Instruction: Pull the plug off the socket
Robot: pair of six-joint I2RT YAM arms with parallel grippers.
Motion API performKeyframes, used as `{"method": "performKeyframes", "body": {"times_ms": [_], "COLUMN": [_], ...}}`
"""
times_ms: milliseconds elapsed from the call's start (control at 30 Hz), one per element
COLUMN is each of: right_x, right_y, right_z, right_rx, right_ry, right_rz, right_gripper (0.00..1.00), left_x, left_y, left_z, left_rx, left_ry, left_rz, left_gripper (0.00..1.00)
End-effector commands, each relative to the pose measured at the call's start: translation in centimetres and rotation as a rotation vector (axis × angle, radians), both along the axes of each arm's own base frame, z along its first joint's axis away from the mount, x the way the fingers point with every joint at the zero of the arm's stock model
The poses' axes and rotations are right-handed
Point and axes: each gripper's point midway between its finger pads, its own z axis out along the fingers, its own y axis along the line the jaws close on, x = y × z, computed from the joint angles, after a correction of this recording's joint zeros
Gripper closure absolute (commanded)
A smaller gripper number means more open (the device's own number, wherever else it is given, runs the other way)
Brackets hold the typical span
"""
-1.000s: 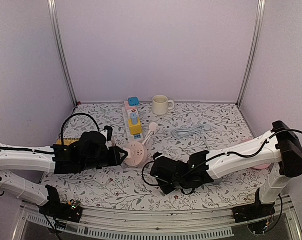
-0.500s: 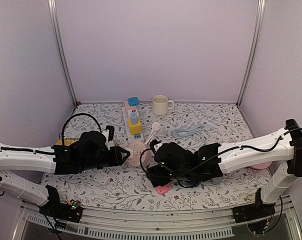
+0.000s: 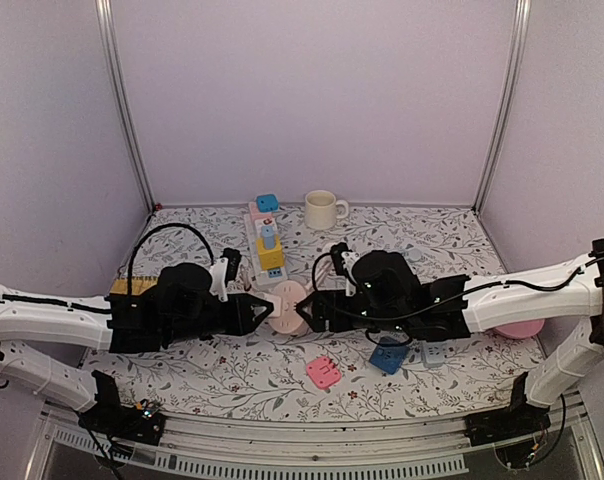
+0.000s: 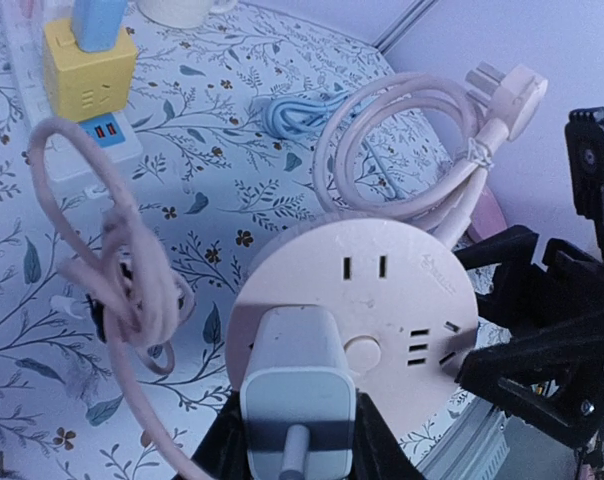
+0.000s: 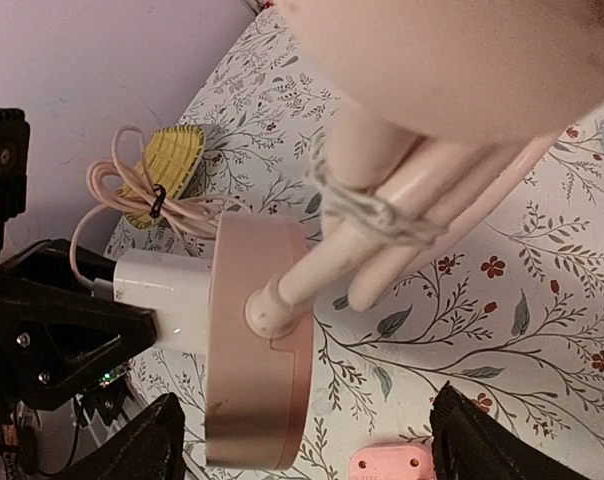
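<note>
Right arm swung up from the near centre of the surface (image 3: 452, 240) to the socket since a second ago, and its end effector (image 3: 307, 312) spread wide on the way. A small pink adapter (image 3: 323, 372) and a blue one (image 3: 387, 355) now lay uncovered where that arm had been.

We saw the round pink socket (image 3: 285, 305) between the two end effectors, at mid surface, disc turned on edge. The white plug (image 4: 300, 385) sat fully in its face, on the side toward the left end effector (image 3: 257, 312), which was clamped on the plug body, one finger on each side. The right end effector stood open, fingers (image 5: 132, 450) straddling the rim of the disc with a gap on both sides and no contact seen.

Both arms lay low and near level, reaching inward from either side, wrists facing each other. The socket's own pink cord (image 4: 412, 130) looped off its rim, tied in a bundle.

A faint mark was embossed on the socket face; we could not read it. No other writing was legible.
</note>
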Motion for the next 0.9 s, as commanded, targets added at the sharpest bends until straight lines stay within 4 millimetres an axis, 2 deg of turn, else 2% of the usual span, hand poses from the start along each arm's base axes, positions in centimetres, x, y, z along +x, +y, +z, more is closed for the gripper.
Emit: {"method": "performKeyframes", "body": {"times_ms": [0,367,867], "right_x": [0.3,0.3,0.5], "right_y": [1.0,1.2,1.1], "right_z": [2.6,2.5,2.0], "right_rx": [0.166,0.188,0.18], "right_ry": [0.025,0.037,0.051], "right_rz": [0.011,0.012,0.013], "right_gripper": [0.16,0.41,0.44], "left_x": [-0.1,-0.6,-0.5], "left_y": [-2.2,-3.8,-2.9], "left_z": [5.0,5.9,7.3], "left_rx": [-0.142,-0.174,-0.215], "left_ry": [-0.118,-0.134,-0.17], "left_rz": [-0.055,-0.091,-0.037], "left_gripper": [1.0,1.0,1.0]}}
